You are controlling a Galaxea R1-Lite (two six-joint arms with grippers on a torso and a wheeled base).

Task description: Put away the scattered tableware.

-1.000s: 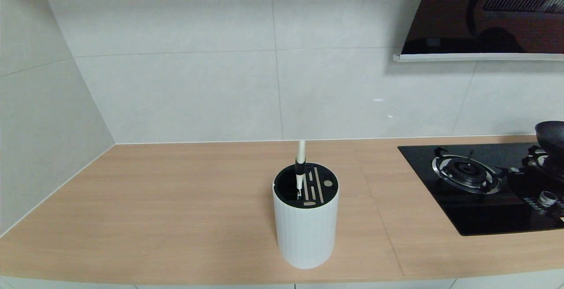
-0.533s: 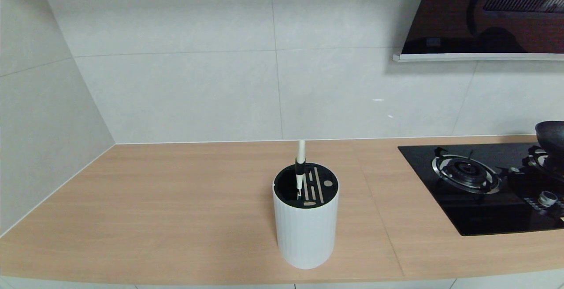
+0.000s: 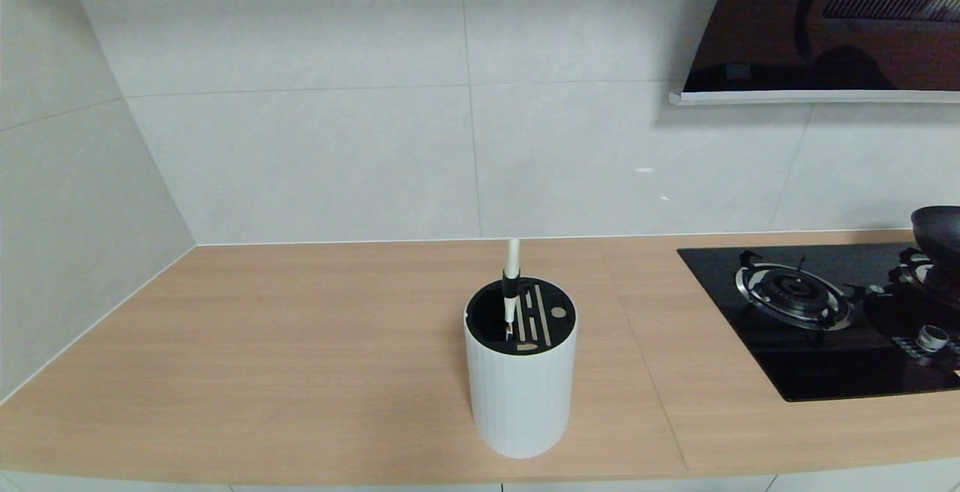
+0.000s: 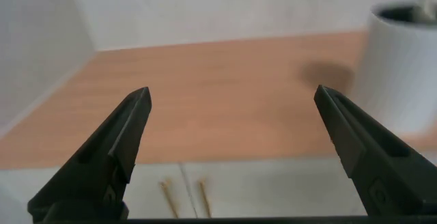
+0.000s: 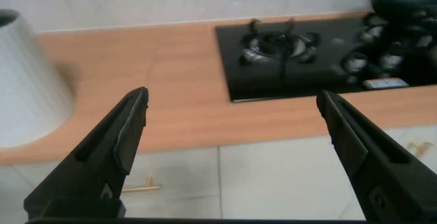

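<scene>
A white ribbed cylindrical holder [image 3: 520,394] with a black slotted top stands on the wooden counter [image 3: 300,342] near its front edge. One utensil with a cream and black handle [image 3: 511,274] stands upright in it. My left gripper [image 4: 232,98] is open, held off the counter's front edge, with the holder [image 4: 403,67] off to one side. My right gripper [image 5: 232,98] is open too, in front of the counter between the holder [image 5: 27,80] and the stove [image 5: 307,53].
A black gas stove [image 3: 825,312] with burners sits at the right of the counter, a dark pot [image 3: 937,226] on its far burner. A range hood [image 3: 817,27] hangs above it. Tiled walls close the back and left. Cabinet fronts [image 5: 273,183] lie below the counter.
</scene>
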